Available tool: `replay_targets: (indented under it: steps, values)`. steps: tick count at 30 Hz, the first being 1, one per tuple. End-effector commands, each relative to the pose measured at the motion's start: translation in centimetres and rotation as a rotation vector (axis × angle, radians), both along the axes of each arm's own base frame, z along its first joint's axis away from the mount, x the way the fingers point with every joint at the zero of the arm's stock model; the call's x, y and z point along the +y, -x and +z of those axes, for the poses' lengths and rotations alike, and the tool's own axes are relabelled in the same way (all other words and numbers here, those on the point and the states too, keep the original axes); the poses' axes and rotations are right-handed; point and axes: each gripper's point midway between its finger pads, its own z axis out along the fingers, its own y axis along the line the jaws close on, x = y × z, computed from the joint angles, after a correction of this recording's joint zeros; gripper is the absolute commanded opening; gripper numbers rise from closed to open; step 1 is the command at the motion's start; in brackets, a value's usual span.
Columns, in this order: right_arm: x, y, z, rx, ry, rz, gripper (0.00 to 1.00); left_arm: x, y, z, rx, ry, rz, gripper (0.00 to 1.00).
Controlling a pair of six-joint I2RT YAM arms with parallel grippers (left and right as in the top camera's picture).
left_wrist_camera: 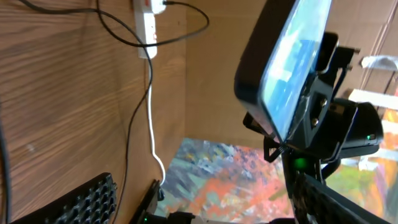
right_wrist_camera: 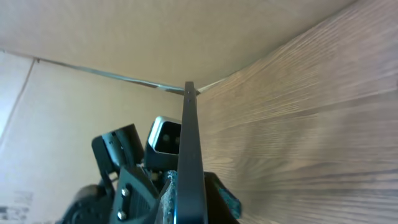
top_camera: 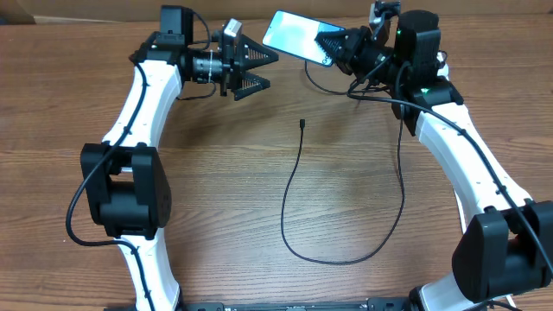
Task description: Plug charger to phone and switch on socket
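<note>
Phone (right_wrist_camera: 189, 162) edge-on, hard up against the right wrist lens. Screen lit blue-cyan. Held tilted, clear of the wooden table (top_camera: 207, 225). Right gripper (top_camera: 332, 41) clamped on the phone's short end nearest the right arm. Left gripper (top_camera: 259, 71) just beside the phone's other end, not touching, fingers spread wide, nothing between them. Charger (top_camera: 403, 186) lies slack on the table in a long loop, on the arm-base side of the phone. Its connector tip (top_camera: 302, 123) is loose, well apart from the phone. Socket (left_wrist_camera: 146, 28) shows only in the left wrist view, left of the phone, flat on the table, thick white cord (left_wrist_camera: 151, 124) trailing. Switch position unreadable.
</note>
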Motion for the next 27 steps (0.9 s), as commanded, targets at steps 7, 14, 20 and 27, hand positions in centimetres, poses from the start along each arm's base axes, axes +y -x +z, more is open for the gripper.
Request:
replay_targets:
  steps: [7,14,20,27]
  values:
    - [4.4,1.3,1.8,0.035,-0.054,-0.004,0.04,-1.2,-1.5,1.6,-0.029,0.016,0.021,0.84]
    - [5.3,2.0,0.3,0.088,-0.024,-0.015,0.04,-1.2,-2.6,2.0,-0.033,0.013,0.056,0.82]
    - [5.2,2.4,-0.8,0.138,-0.005,-0.015,0.04,-1.5,-3.1,2.6,-0.039,0.020,0.068,0.79]
    - [5.4,3.4,-2.2,0.183,0.033,0.010,0.04,-1.7,-4.3,4.6,-0.061,0.065,0.095,0.75]
